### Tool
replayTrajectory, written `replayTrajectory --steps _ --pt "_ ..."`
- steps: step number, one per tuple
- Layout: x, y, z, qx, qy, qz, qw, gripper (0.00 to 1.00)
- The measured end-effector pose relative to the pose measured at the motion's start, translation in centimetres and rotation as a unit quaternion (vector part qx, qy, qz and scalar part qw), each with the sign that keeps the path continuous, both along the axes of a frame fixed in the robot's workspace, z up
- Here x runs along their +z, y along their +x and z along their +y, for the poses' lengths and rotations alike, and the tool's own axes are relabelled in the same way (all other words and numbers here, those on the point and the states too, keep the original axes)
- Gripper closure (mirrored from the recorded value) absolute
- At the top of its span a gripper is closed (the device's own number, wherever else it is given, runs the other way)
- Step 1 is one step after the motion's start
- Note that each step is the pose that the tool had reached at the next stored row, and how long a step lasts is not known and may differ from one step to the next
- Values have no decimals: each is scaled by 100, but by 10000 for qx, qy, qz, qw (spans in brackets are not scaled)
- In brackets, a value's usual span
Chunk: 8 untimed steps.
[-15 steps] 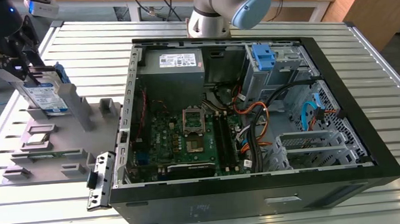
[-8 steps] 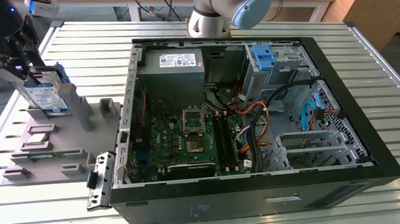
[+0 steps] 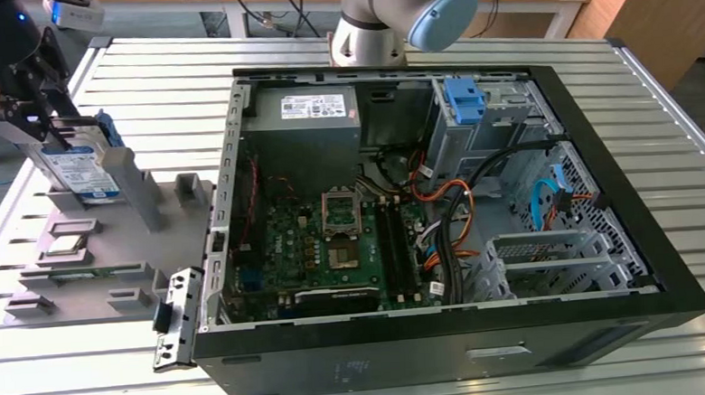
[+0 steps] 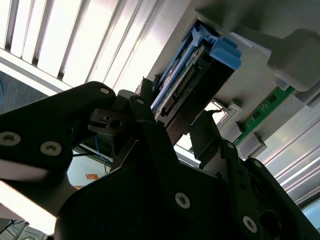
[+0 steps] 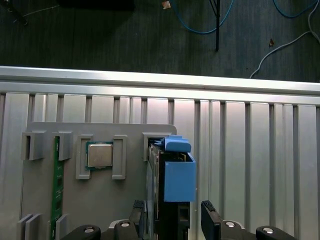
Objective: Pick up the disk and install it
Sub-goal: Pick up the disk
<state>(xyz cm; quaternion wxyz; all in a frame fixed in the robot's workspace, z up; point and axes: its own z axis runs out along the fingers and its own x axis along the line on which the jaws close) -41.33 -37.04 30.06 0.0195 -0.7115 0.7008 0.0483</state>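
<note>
The disk (image 3: 79,166) stands on edge in a slot of the grey parts holder (image 3: 113,237) at the exterior view's left. It is a silver drive with a white-and-blue label and blue rails. My gripper (image 3: 32,113) is at its upper end. In the first wrist view the disk (image 5: 172,180) runs between the two black fingers (image 5: 137,214), and my gripper (image 5: 172,220) straddles it with a small gap on one side. The second wrist view shows the disk (image 4: 200,75) from its connector end, with my gripper (image 4: 175,120) open around it.
An open computer case (image 3: 644,236) lies at the middle and right of the slatted metal table (image 3: 153,72). Inside are the motherboard (image 3: 330,235), a power supply (image 3: 305,109) and a drive bay with a blue bracket (image 3: 460,101). The holder also carries a processor (image 5: 100,155) and a memory stick (image 5: 57,185).
</note>
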Motion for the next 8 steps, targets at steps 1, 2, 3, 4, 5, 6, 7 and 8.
replayTrajectory --steps 1,2,3,4,5,6,7,8 --pt "0 0 0 0 0 0 10000 44" --pt "0 0 0 0 0 0 10000 45" --pt "0 0 0 0 0 0 10000 45" --pt "0 0 0 0 0 0 10000 51" --pt "0 0 0 0 0 0 10000 57" --pt "1 0 0 0 -1 2 10000 57" --pt "1 0 0 0 -1 1 10000 63" --pt "1 0 1 0 -1 1 10000 64"
